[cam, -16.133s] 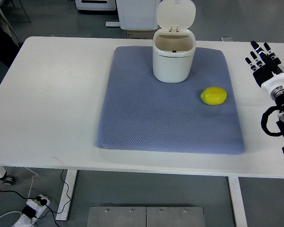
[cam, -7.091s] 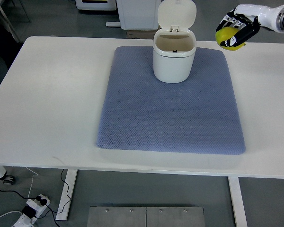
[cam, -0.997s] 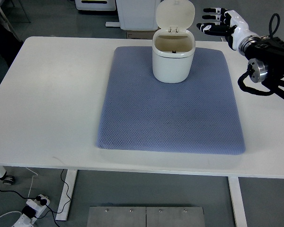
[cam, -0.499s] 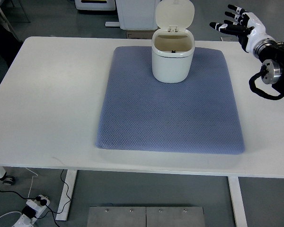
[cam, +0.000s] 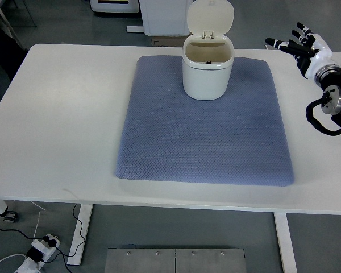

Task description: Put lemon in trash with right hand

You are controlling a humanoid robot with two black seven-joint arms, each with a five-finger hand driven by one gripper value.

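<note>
- The fingers (cam: 284,44) of the right hand (cam: 305,49) are spreading out straight, black-tipped and apart from one another, and they are grasping nothing.
- The right hand is hanging over the far right part of the white table (cam: 62,119), well to the right of the trash bin (cam: 208,73) and clear of the blue mat (cam: 204,136).
- Its fingertips are pointing toward the picture's left, in the direction of the bin, while the wrist and a loop of black cable are trailing off at the right edge.
- The trash bin is standing upright on the far middle part of the mat, with its hinged lid (cam: 211,18) tipping up and back so that the mouth is showing open.
- The lemon is not showing anywhere on the mat or the table; only a shadowed part of the bin's inside is showing through the mouth, so whether the fruit is lying in there cannot be told.
- The mat is lying flat on the table, its near edge sitting close to the table's near edge.
- The left arm is not appearing in the top view.
</note>
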